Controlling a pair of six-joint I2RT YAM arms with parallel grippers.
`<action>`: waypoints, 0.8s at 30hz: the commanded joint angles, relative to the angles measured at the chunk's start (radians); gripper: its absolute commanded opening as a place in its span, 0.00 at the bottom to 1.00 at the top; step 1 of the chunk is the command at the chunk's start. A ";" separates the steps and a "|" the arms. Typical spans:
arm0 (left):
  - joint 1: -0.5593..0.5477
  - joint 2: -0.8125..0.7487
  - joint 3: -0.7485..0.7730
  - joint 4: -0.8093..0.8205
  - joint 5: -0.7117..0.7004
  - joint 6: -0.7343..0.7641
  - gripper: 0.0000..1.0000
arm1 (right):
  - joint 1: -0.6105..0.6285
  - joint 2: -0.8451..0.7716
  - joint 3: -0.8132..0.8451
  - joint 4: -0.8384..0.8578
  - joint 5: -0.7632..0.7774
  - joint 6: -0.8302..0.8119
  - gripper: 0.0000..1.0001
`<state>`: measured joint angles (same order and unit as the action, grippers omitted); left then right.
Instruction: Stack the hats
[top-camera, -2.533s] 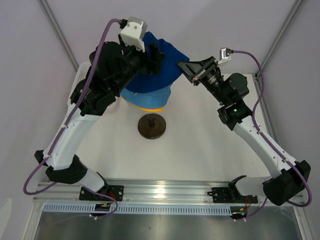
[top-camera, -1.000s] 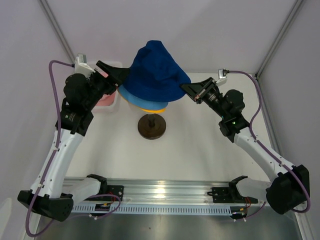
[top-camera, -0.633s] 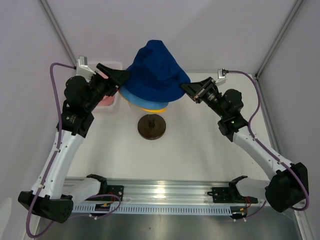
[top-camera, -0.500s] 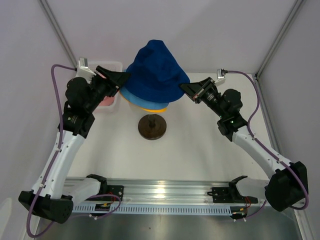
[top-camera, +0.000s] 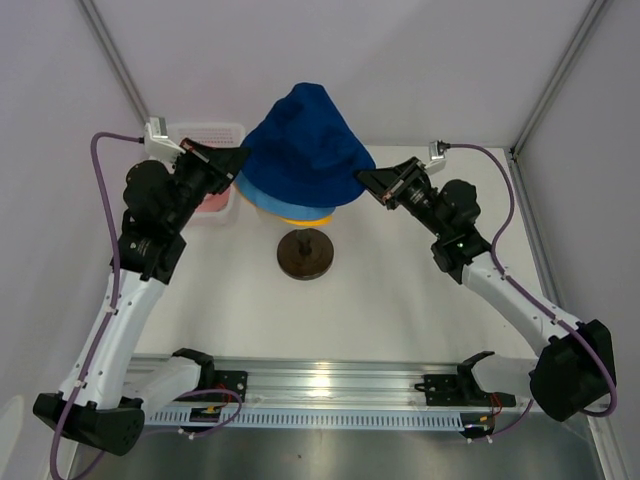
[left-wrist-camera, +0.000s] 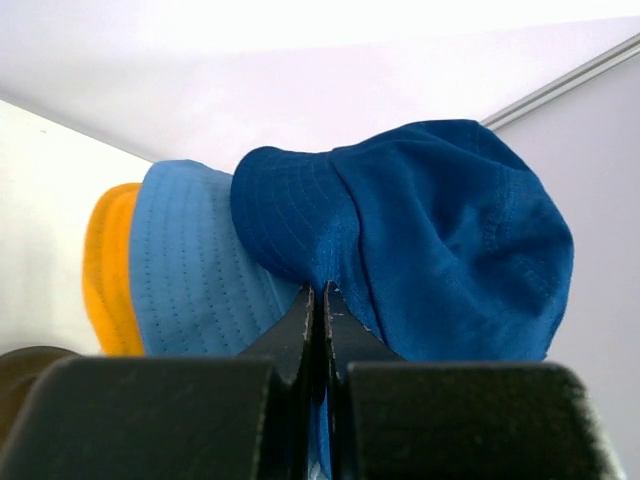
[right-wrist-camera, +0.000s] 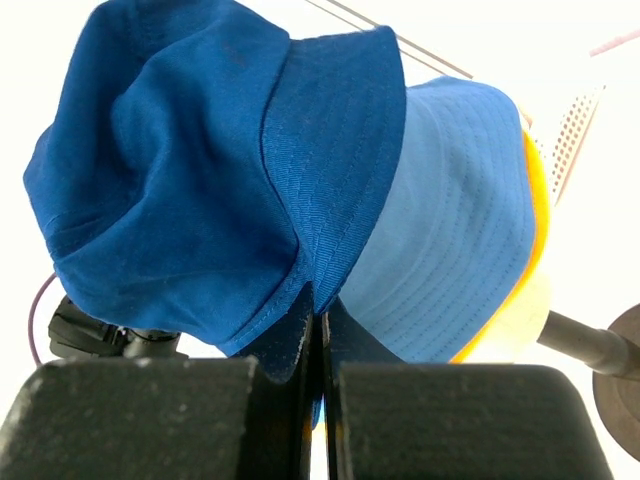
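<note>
You have nothing to read here: none of the three views shows a legible word, label, brand, number or sign.

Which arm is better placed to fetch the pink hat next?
Left. Both hands pinch the navy hat, but the pink hat lies in the white basket beside the left hand; the right hand is farther off.
</note>
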<state>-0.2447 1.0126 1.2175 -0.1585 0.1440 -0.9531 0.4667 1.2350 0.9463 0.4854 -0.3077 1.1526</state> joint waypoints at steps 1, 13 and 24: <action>0.004 -0.045 0.045 -0.048 -0.107 0.125 0.01 | 0.004 0.026 -0.027 -0.028 0.030 -0.001 0.00; 0.002 -0.074 -0.023 -0.147 -0.038 0.192 0.01 | 0.010 0.083 -0.126 0.143 -0.027 0.061 0.19; 0.002 -0.055 0.030 -0.188 0.002 0.241 0.01 | -0.074 -0.031 -0.086 0.177 0.137 0.062 0.60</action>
<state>-0.2474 0.9493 1.2144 -0.2924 0.1265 -0.7582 0.4004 1.2457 0.8215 0.6357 -0.2703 1.2270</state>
